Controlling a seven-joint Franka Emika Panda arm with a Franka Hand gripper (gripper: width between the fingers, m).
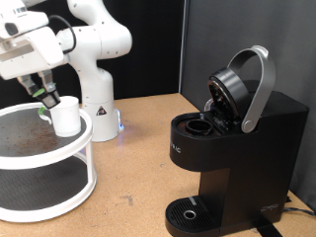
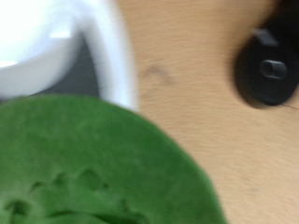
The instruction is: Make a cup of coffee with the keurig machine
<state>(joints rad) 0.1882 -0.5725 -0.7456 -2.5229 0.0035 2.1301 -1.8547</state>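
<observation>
Standing upright, cup [image 1: 65, 117], under hand [image 1: 44, 96]

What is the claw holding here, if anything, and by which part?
By which part cannot be told. The claw sits over the white stand, right beside the cup. Something green is gripped between its tips.

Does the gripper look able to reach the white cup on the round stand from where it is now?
Probably yes. The gripper hangs just beside the cup on the white stand, with nothing visible between them. Whether it touches the cup cannot be told.
</observation>
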